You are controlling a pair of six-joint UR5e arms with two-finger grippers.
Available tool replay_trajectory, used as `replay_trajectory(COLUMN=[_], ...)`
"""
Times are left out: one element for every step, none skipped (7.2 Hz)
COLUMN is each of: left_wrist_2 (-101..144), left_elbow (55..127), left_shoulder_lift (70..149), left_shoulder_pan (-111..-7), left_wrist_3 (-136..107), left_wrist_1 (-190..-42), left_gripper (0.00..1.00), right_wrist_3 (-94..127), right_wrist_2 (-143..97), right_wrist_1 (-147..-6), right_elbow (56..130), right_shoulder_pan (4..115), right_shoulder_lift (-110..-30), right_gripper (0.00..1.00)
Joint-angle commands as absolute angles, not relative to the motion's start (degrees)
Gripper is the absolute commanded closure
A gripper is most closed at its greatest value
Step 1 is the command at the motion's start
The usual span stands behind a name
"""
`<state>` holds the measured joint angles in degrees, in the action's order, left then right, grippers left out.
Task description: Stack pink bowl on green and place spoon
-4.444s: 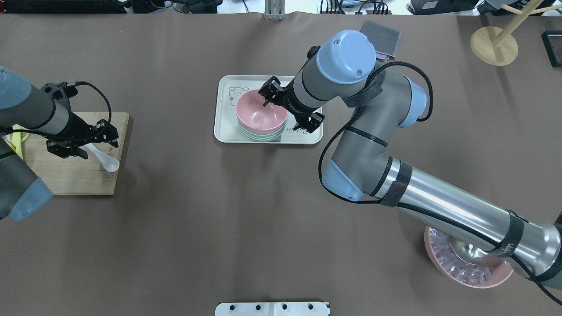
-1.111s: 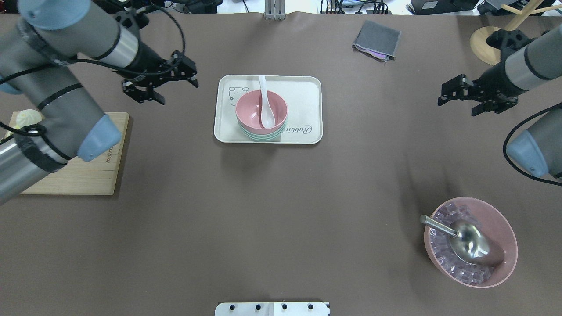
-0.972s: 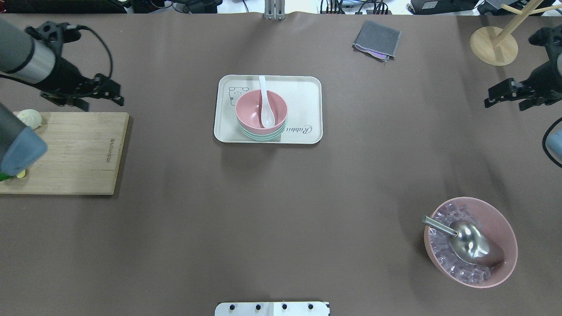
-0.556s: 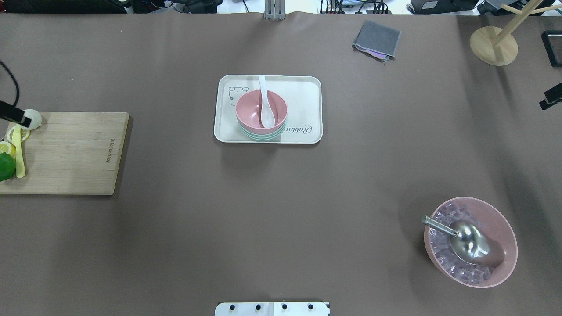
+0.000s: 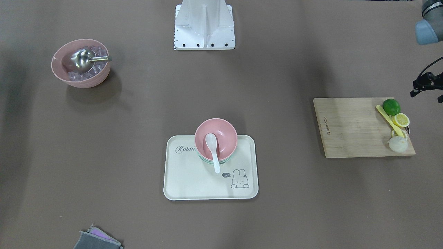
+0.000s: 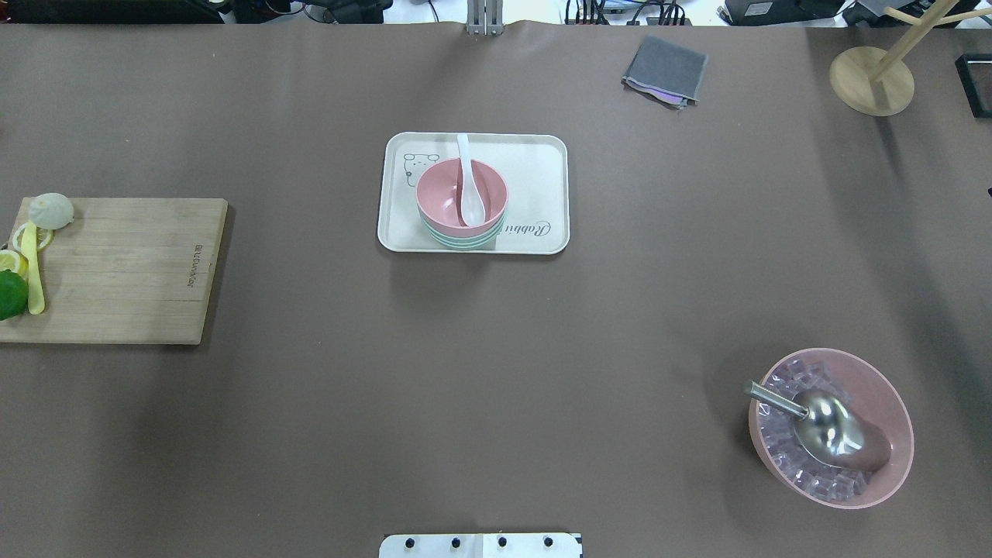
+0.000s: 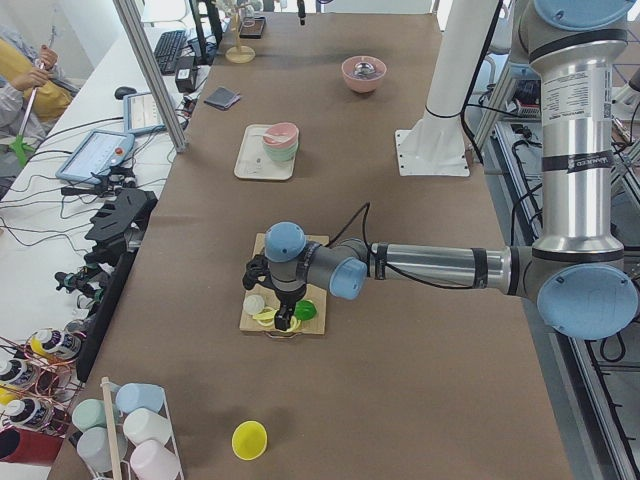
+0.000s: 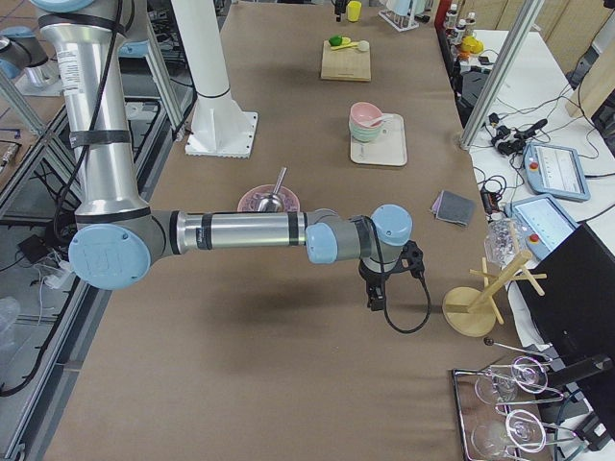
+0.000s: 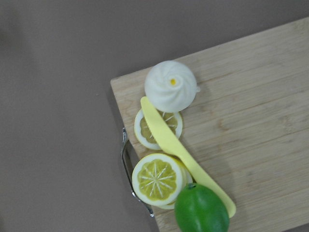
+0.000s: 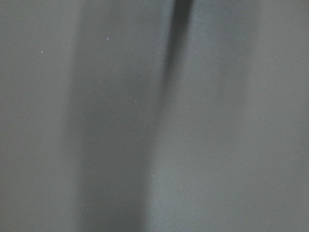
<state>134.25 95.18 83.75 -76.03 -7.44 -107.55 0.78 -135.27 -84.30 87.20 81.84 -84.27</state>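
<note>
The pink bowl (image 6: 446,203) sits stacked in the green bowl (image 6: 463,239) on the cream tray (image 6: 535,170) at the table's middle. The white spoon (image 6: 467,186) lies in the pink bowl with its handle over the far rim. The stack also shows in the front view (image 5: 225,133). My left gripper (image 5: 427,86) hangs at the table's left end beside the cutting board, cut off by the frame edge; it is open. My right gripper (image 8: 374,298) shows only in the right side view, low over bare table at the right end; it is open.
A wooden cutting board (image 6: 124,271) at the left holds a lime, lemon slices, a yellow knife and a white bun. A pink bowl (image 6: 887,387) of ice with a metal scoop stands front right. A grey cloth (image 6: 665,70) and a wooden stand (image 6: 872,81) lie at the back.
The spoon went from my left gripper into the pink bowl. Both arms then drew back from the tray to the table's ends and left the overhead view.
</note>
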Motion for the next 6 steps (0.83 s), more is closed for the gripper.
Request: replay_trajectory(left_wrist_2=[137.64, 138.33, 138.34, 138.34, 139.04, 139.48], left_elbow=[91.10, 88.18, 91.72, 91.84, 92.19, 91.68], left_shoulder_lift=[86.54, 87.88, 85.80, 85.69, 86.13, 86.65], left_shoulder_pan=[-80.30, -81.11, -81.30, -81.30, -81.99, -82.35], left_wrist_3=[-10.54, -10.46, -10.46, -10.46, -10.46, -10.55], left_wrist_1=[-107.06, -108.27, -107.67, -107.93, -107.67, -107.58], left_gripper=[0.02, 0.02, 0.02, 0.02, 0.02, 0.02], right_wrist_3=[0.44, 0.18, 0.35, 0.26, 0.26, 0.35], right_wrist_2=[-134.92, -134.65, -135.26, -135.09, -134.91, -134.91], right_wrist_1=[-84.11, -84.02, -84.11, -84.11, -84.02, -84.02], right_elbow=[87.71, 86.58, 87.44, 87.36, 87.36, 87.19], right_shoulder_pan=[81.91, 81.83, 82.00, 82.00, 82.09, 82.00], right_shoulder_lift=[-84.90, -84.73, -84.90, -84.99, -84.73, -84.99], right_gripper=[0.00, 0.00, 0.00, 0.00, 0.00, 0.00])
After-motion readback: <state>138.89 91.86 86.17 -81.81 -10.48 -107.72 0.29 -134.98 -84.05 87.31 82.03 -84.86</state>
